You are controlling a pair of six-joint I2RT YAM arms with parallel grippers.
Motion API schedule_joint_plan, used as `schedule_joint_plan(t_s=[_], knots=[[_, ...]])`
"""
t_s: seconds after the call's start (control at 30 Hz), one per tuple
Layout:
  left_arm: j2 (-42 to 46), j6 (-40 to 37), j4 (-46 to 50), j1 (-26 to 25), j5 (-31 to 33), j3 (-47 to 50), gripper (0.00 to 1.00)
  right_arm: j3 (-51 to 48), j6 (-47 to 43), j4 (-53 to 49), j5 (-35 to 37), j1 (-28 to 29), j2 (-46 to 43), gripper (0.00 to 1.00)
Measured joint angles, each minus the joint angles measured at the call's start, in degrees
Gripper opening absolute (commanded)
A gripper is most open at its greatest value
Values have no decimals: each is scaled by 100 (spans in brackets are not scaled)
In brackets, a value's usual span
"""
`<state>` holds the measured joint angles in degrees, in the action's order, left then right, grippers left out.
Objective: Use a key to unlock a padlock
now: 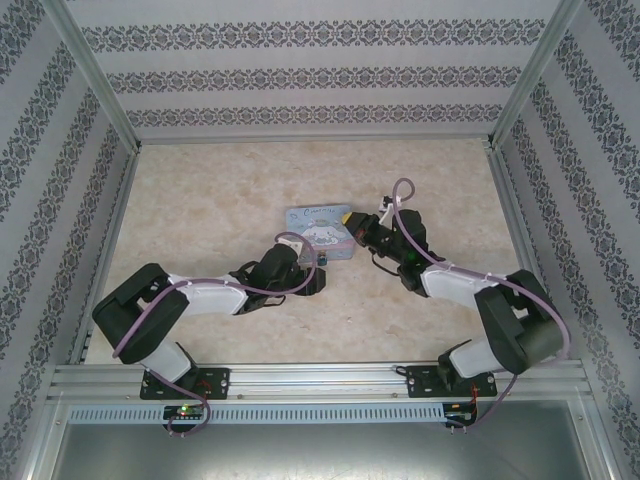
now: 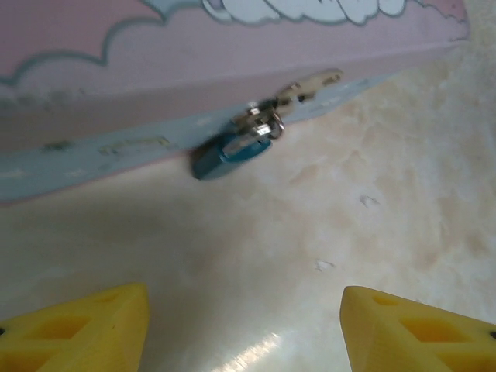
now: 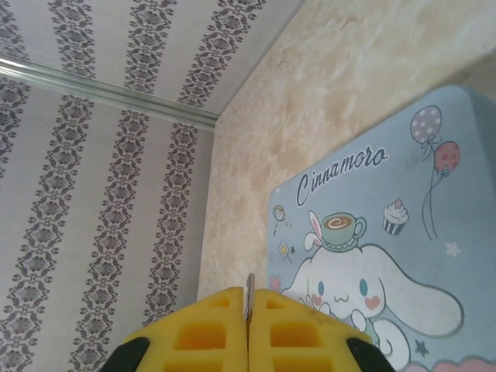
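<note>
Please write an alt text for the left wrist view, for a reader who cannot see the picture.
A small teal padlock hangs from the silvery latch on the side of a pink and pale-blue tin, its body close to the marbled beige table. The left gripper is open, its yellow fingertips in the bottom corners, nothing between them.

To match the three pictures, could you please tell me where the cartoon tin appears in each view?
Top external: the tin lies mid-picture.
Left wrist: the tin spans the top edge, with the padlock on its front.
Right wrist: the tin fills the lower right.
Shared landmark: the marbled tabletop.
</note>
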<state>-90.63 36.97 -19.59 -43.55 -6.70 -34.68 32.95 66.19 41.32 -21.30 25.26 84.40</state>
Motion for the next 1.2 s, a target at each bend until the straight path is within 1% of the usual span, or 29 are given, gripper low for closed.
schedule_joint_plan(t_s=[0.17, 0.43, 0.63, 0.87, 1.2], knots=[[-437, -361, -337, -2, 363, -42, 64, 420, 33, 2, -133, 0, 649, 0], [-820, -640, -750, -33, 525, -225, 62, 619, 162, 146, -304, 0, 1235, 0], [-1121, -765, -876, -33, 551, -503, 62, 629, 291, 332, -369, 0, 1591, 0], [-1491, -874, -1010, -33, 546, -872, 62, 634, 391, 850, -389, -2, 1858, 0], [-1744, -804, -1399, -20, 389, -1036, 62, 634, 632, 1696, -411, -4, 2269, 0]])
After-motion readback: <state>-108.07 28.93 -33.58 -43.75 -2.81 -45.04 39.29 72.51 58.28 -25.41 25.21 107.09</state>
